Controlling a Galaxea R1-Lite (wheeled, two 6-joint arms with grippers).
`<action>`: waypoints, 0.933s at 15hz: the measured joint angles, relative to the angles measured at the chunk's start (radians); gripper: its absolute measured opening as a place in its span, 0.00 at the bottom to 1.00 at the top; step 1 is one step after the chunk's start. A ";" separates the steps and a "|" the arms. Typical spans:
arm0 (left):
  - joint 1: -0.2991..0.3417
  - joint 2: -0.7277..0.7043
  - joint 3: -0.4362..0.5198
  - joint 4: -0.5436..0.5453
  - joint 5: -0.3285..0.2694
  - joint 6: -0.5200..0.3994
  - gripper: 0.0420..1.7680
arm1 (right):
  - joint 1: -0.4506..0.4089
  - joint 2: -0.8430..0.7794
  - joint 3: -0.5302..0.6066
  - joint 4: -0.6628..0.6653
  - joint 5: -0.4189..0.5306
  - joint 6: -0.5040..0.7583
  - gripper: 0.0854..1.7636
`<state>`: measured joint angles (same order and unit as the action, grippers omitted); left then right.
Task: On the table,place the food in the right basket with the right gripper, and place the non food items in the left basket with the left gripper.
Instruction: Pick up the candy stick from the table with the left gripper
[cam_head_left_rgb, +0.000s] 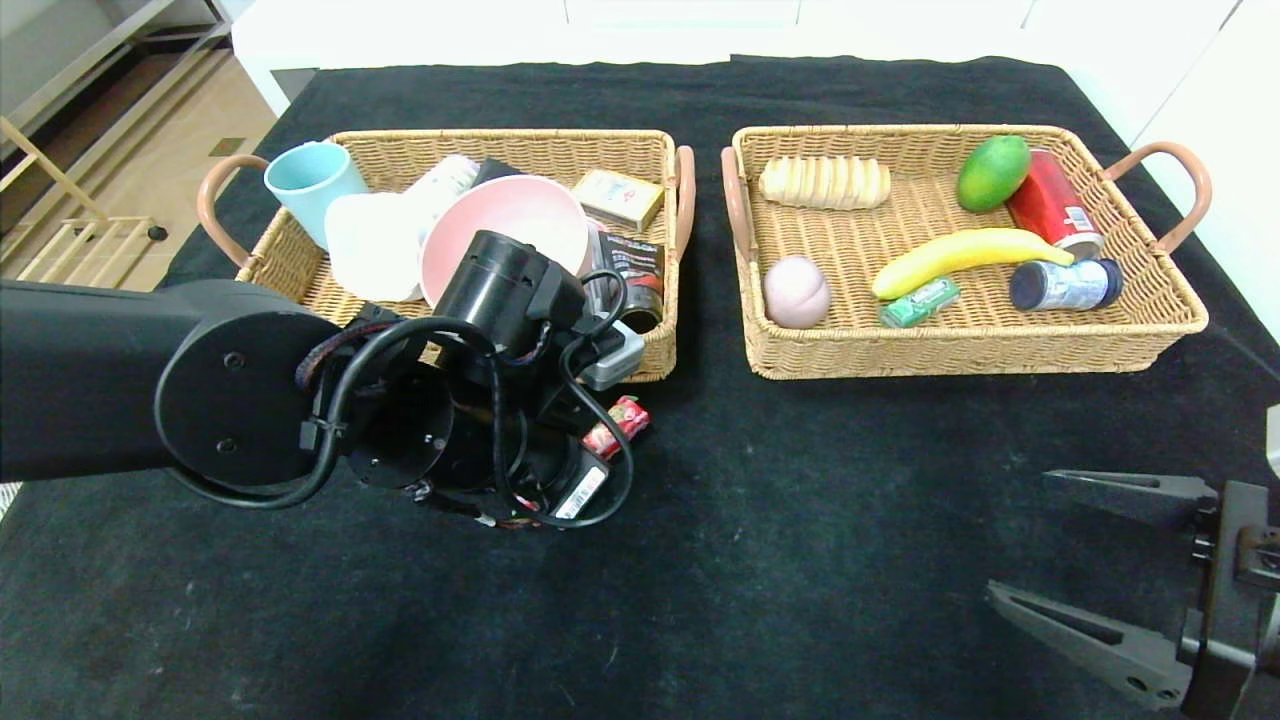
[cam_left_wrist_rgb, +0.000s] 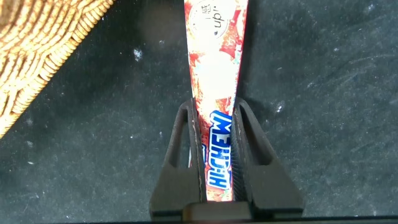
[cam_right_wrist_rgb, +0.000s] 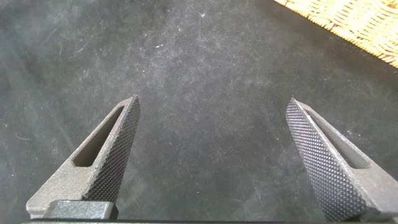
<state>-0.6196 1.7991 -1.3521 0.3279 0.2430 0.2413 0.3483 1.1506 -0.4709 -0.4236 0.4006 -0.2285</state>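
The table (cam_head_left_rgb: 800, 500), covered by a black fuzzy cloth, is taken as the landmark. On its far left part the left basket (cam_head_left_rgb: 520, 145) is set, and on its far right part the right basket (cam_head_left_rgb: 1000, 345), the two well apart from the near edge and just beside each other.

Over the table's near left part the left arm (cam_head_left_rgb: 120, 380) is stretched, ending just in front of the left basket. Near the table's near right corner the right gripper (cam_right_wrist_rgb: 211, 155) is held above bare cloth, its fingers spread wide with nothing between them.

In the left basket a large pink bowl (cam_head_left_rgb: 510, 225) is seen, with a light blue cup (cam_head_left_rgb: 305, 180) in the far left corner. In the right basket a bread loaf (cam_head_left_rgb: 825, 182) lies at the far left, a banana (cam_head_left_rgb: 965, 255) in the middle, a green mango (cam_head_left_rgb: 992, 172) at the far side, and a pale pink peach-like ball (cam_head_left_rgb: 796, 292) in the near left corner.

On the table cloth just in front of the left basket, the red candy stick pack (cam_left_wrist_rgb: 214, 93) is found lying. The left gripper (cam_left_wrist_rgb: 214, 112) is closed around one end of it, the pack being pinched between both fingers while the rest rests on the cloth.
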 joint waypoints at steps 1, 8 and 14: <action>0.000 0.001 0.000 0.000 0.000 0.000 0.16 | 0.000 0.000 0.000 0.000 0.000 0.000 0.97; -0.001 -0.001 0.005 0.006 -0.002 -0.004 0.16 | 0.000 0.000 0.001 0.000 0.000 -0.002 0.97; -0.023 -0.071 0.015 0.017 -0.049 -0.137 0.16 | 0.000 -0.013 -0.004 0.000 -0.003 0.007 0.97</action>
<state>-0.6428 1.7285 -1.3374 0.3449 0.1938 0.1047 0.3483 1.1377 -0.4747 -0.4236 0.3979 -0.2211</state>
